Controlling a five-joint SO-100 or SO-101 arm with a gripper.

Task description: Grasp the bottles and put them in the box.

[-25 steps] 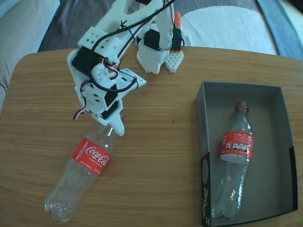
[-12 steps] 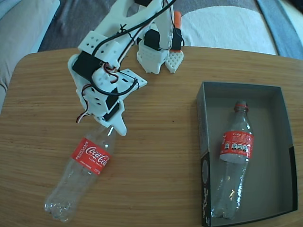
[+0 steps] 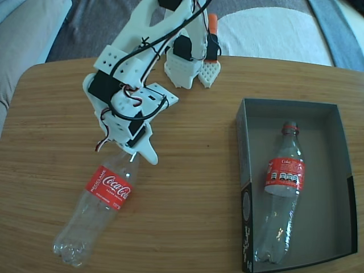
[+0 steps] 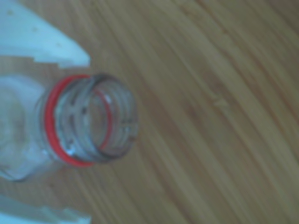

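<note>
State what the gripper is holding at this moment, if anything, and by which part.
Nothing is clearly held yet. The gripper straddles the neck of the bottle on the table, one finger each side, with a gap still visible in the wrist view.

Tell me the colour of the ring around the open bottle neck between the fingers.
Red, clearest in the wrist view: the neck ring circles the capless mouth.
</note>
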